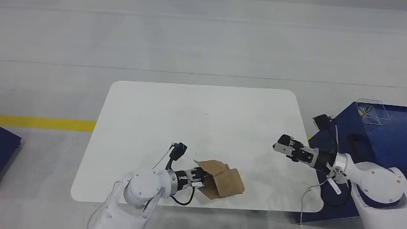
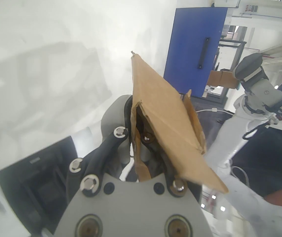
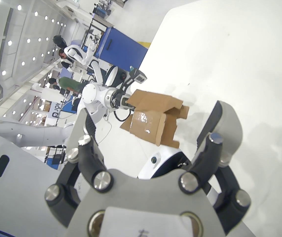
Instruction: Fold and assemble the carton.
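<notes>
carton [image 1: 220, 180]: we see it partly folded at the counter's [image 1: 203, 108] near edge | left jaws: we find them clamped on one flap | right jaws: spread wide, empty, well apart toward the counter's right edge

We see that the carton [image 1: 219, 180] is plain brown, the surface [image 1: 203, 111] is white, the left pincer [image 1: 201, 179] and the right pincer [image 1: 282, 145] are grey and black, the floor [image 1: 191, 32] is grey with a yellow stripe [image 1: 44, 123], and the cabinet [image 2: 187, 50] is blue with a black handle [image 2: 203, 52].
</notes>
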Robot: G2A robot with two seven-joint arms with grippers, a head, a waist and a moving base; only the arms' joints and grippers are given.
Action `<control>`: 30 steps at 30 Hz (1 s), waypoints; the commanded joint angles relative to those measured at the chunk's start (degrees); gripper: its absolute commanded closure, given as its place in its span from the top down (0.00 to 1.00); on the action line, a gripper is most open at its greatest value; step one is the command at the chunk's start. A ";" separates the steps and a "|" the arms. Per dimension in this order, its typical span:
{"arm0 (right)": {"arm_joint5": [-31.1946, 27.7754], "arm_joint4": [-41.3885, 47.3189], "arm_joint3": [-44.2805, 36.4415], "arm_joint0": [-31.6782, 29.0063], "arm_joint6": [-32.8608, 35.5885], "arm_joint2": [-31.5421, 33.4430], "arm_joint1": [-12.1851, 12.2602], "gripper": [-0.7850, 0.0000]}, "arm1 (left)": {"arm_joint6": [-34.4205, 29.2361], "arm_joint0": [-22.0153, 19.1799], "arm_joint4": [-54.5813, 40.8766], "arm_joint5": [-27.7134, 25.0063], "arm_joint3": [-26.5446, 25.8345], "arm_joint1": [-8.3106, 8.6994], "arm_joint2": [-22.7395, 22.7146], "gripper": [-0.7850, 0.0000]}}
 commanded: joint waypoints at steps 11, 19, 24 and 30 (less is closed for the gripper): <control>-1.40 -0.34 3.57 -0.53 -7.62 5.18 0.03 1.00 | -9.91 -22.81 -44.02 17.06 38.84 -5.71 6.38 0.00; -1.21 1.22 3.74 -0.54 -7.05 4.82 -0.01 1.00 | -9.97 -23.59 -45.19 17.98 40.59 -6.07 6.99 0.00; -1.81 -2.36 3.04 -0.41 -8.39 5.37 0.07 1.00 | -9.09 -22.70 -46.58 18.07 39.82 -6.18 7.02 0.00; -3.13 -19.73 -1.52 -3.42 -18.41 5.20 -0.20 1.00 | -0.40 -20.86 -51.54 16.03 37.49 -6.81 6.13 0.00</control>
